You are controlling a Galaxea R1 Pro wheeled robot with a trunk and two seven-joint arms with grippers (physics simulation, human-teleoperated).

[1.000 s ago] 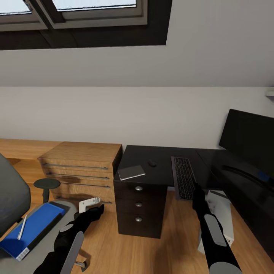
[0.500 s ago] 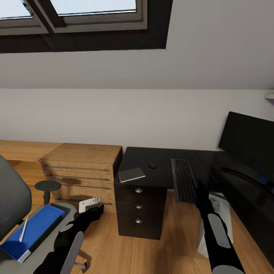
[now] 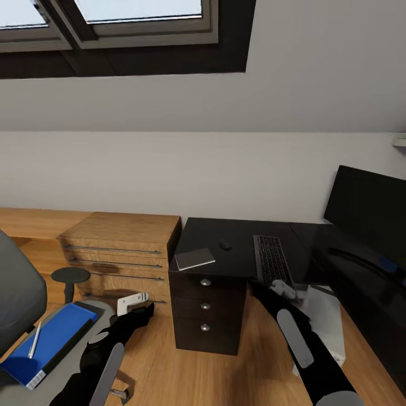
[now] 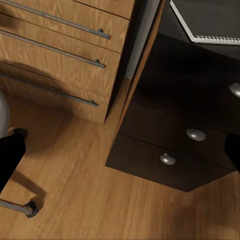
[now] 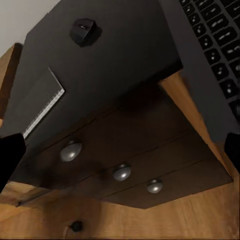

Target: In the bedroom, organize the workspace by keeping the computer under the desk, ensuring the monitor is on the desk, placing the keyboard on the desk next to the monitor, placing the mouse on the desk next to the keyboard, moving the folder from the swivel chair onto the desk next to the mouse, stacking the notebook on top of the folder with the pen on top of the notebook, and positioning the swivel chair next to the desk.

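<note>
Nearest the left end effector [image 3: 148, 308], which is hanging low over the floor with nothing between its fingers and its opening too dark to judge, one swivel chair [image 3: 20, 293] is carrying one blue folder [image 3: 48, 338] with one pen [image 3: 35, 339] lying on top of it, both just beside that end effector on its outer side. The folder is looking flat, stiff and light, so I judge a pinch on its free long edge, or a slide off the seat rim, is suiting it best; the pen is thin, smooth and likely to roll, so it is asking for a grip across its middle before the folder is being shifted. The right end effector [image 3: 280, 287] is hovering at the front edge of the black surface [image 3: 242, 265], just at the near end of the one keyboard [image 3: 272, 259]; whether it is gripping that end I cannot tell, and the wrist view is showing only dark finger tips wide apart at the frame sides. Farther from both, one grey notebook [image 3: 194, 257] is lying on the corner over three round knobs [image 5: 122, 171], thin and light, best lifted by its near edge. Beyond it one small mouse [image 3: 225, 244] is sitting, smooth and rounded, needing a side pinch. Farthest off, beyond the right end effector, one monitor [image 3: 366, 208] is standing on the surface, and one pale computer [image 3: 327, 316] is resting underneath, bulky and probably heavy.
</note>
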